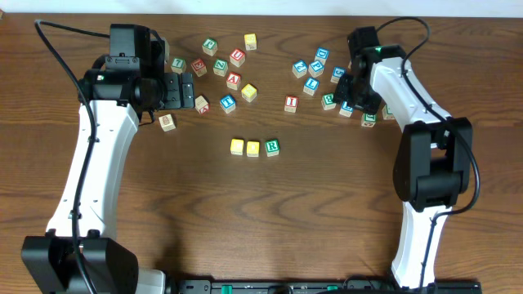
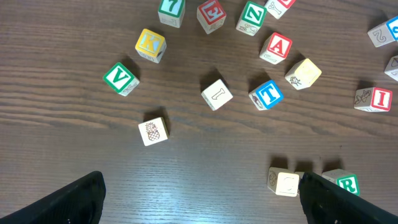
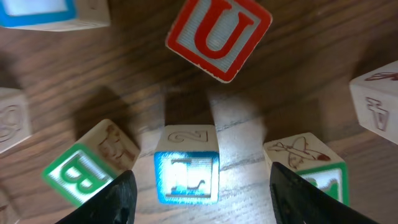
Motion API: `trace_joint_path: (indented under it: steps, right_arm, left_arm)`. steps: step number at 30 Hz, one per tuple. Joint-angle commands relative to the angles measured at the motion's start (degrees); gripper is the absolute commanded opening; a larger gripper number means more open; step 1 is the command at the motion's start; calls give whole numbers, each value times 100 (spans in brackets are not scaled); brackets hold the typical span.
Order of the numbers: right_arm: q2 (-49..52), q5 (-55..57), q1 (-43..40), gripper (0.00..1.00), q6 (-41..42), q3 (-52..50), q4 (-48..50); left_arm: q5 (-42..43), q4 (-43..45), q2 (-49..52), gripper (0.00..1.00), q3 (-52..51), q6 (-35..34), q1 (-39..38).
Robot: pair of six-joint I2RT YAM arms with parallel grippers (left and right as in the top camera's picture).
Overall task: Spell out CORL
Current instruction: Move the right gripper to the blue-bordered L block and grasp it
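Note:
Three cubes stand in a row mid-table: a yellow cube (image 1: pixel 237 146), a second yellow cube (image 1: pixel 253 148) and a white cube with a green R (image 1: pixel 272 146). In the left wrist view the pale C-faced cube (image 2: pixel 286 182) and the R cube (image 2: pixel 346 183) show beside one finger. My left gripper (image 1: pixel 186 91) (image 2: pixel 202 208) is open over bare wood. A blue-framed cube with a blue L (image 3: pixel 186 167) (image 1: pixel 346 107) sits on the table between the fingers of my right gripper (image 3: pixel 199 199) (image 1: pixel 353 94). Those jaws are open, with a gap on each side of the cube.
Close around the L cube lie a green B cube (image 3: pixel 81 171), a red U cube (image 3: pixel 219 34) and a cube with a plane drawing (image 3: pixel 308 163). Loose cubes lie scattered under the left wrist: V (image 2: pixel 120 78), K (image 2: pixel 150 44), T (image 2: pixel 267 94), A (image 2: pixel 277 47), pineapple (image 2: pixel 153 131).

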Motion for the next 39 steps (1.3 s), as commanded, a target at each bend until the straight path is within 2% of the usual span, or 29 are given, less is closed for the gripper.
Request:
trace_joint_path:
  steps: [1,5,13,17,24,28,37,39]
  right_arm:
    - [103,111,-4,63,70,-7,48]
    - [262,107,0,63,26,-11,122]
    - [326,111,-7,57,-149,-11,175]
    - [321,109,-11,48,-299,-9,175]
    - [317,109,-9,42,-433,-9,142]
    - [299,105,-9,27,-494,-7,79]
    - [197,42,15,27,-780,28,-291]
    - [146,17,48,23,-793,28,-398]
  left_arm:
    - [7,-20,-94,98,72,-94,28]
    - [7,-20,-94,98,72,-94,28]
    - [7,-20,-94,98,72,-94,26]
    - [7,-17,-94,98,72,-92,28]
    - [7,-17,-94,98,72,-94,28]
    - [7,-15,-94,98,72,-92,28]
    - [7,-15,-94,98,72,-94,28]
    - [7,-13,-94,98,72,-92,28]
